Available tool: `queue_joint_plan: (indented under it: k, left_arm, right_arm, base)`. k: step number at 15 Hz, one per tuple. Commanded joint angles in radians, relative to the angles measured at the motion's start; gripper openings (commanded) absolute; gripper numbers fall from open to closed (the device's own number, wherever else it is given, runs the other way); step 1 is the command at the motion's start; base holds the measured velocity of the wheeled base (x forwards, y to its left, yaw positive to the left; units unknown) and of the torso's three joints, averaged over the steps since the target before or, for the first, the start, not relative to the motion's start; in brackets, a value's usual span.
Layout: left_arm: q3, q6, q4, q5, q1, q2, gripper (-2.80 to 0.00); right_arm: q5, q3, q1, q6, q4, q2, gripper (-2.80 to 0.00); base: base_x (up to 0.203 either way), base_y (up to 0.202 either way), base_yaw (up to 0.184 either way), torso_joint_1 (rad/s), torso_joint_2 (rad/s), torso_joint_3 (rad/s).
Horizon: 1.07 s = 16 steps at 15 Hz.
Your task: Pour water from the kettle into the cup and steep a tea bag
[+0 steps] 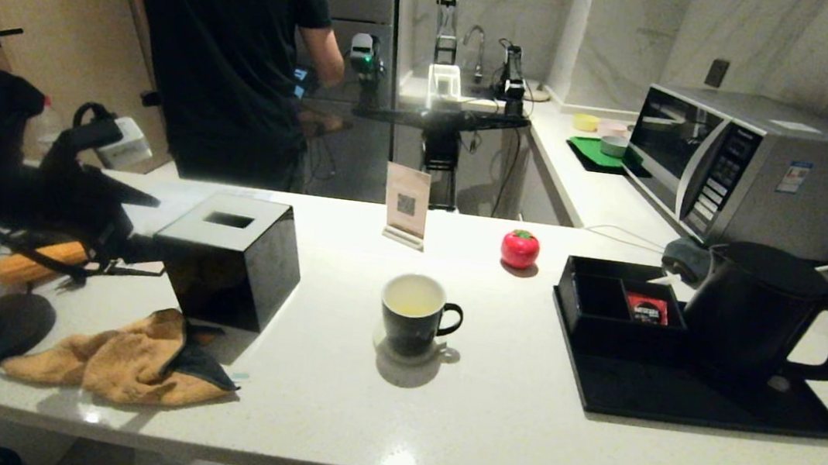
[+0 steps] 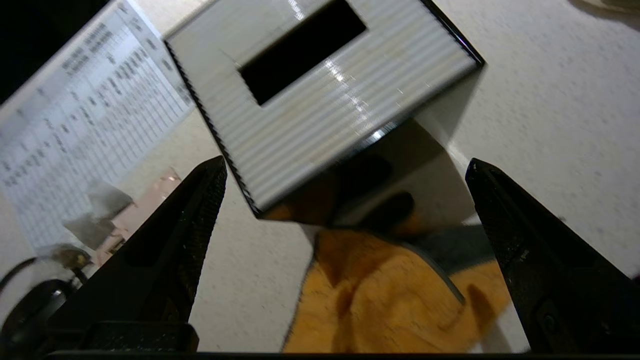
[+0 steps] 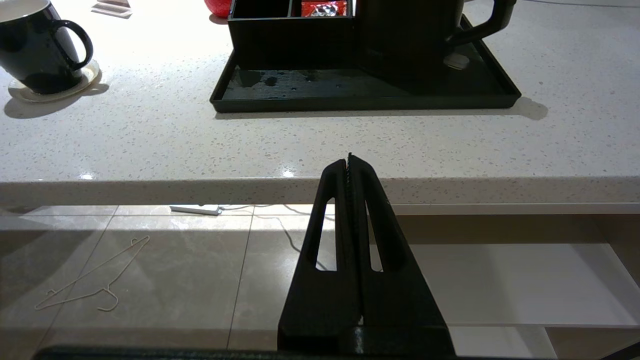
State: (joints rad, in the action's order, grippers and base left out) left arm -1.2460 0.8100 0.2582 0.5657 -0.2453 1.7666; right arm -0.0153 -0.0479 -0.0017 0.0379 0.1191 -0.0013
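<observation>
At the far left of your counter, the left gripper hangs above the black tissue box and the orange cloth, fingers spread wide and grasping nothing. At the centre stands the cup on a pale coaster, pale water showing inside; you cannot make out a tea bag. To the right, the kettle stands on the black tray beside a red sachet. The right gripper is parked below the counter's edge, clenched and empty.
</observation>
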Motion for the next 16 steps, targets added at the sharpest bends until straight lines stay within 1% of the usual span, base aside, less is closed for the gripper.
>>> queue_joint_plan:
  k: [1, 5, 8, 9, 10, 13, 16]
  left_arm:
    - [-0.003, 0.015, 0.037, 0.002, -0.002, -0.01, 0.0]
    - [-0.002, 0.017, 0.103, 0.002, -0.002, -0.03, 0.0]
    - [-0.001, 0.007, 0.104, 0.01, 0.005, -0.05, 0.0]
    - [-0.001, -0.01, 0.103, 0.012, 0.008, -0.068, 0.0]
    - [-0.001, -0.036, 0.102, 0.012, 0.015, -0.092, 0.0]
    - [-0.001, -0.148, 0.095, 0.015, 0.045, -0.178, 0.0]
    - [0.004, -0.278, 0.094, 0.026, 0.079, -0.27, 0.0]
  right_arm:
    - [0.0, 0.0, 0.0, 0.0, 0.001, 0.001, -2.8]
    - [0.0, 0.0, 0.0, 0.0, 0.001, 0.001, -2.8]
    - [0.0, 0.0, 0.0, 0.0, 0.001, 0.001, -2.8]
    - [0.0, 0.0, 0.0, 0.0, 0.001, 0.001, -2.8]
    - [0.0, 0.0, 0.0, 0.0, 0.001, 0.001, -2.8]
    - [0.0, 0.0, 0.0, 0.0, 0.001, 0.001, -2.8]
    - [0.0, -0.001, 0.0, 0.0, 0.001, 0.001, -2.8]
  base:
    - [0.0, 0.0, 0.0, 0.0, 0.0, 0.0]
    - [0.0, 0.0, 0.0, 0.0, 0.0, 0.0]
    - [0.0, 0.0, 0.0, 0.0, 0.0, 0.0]
    - [0.0, 0.0, 0.0, 0.0, 0.0, 0.0]
    - [0.0, 0.0, 0.0, 0.0, 0.0, 0.0]
    - [0.0, 0.0, 0.0, 0.0, 0.0, 0.0]
    - [0.0, 0.0, 0.0, 0.0, 0.0, 0.0]
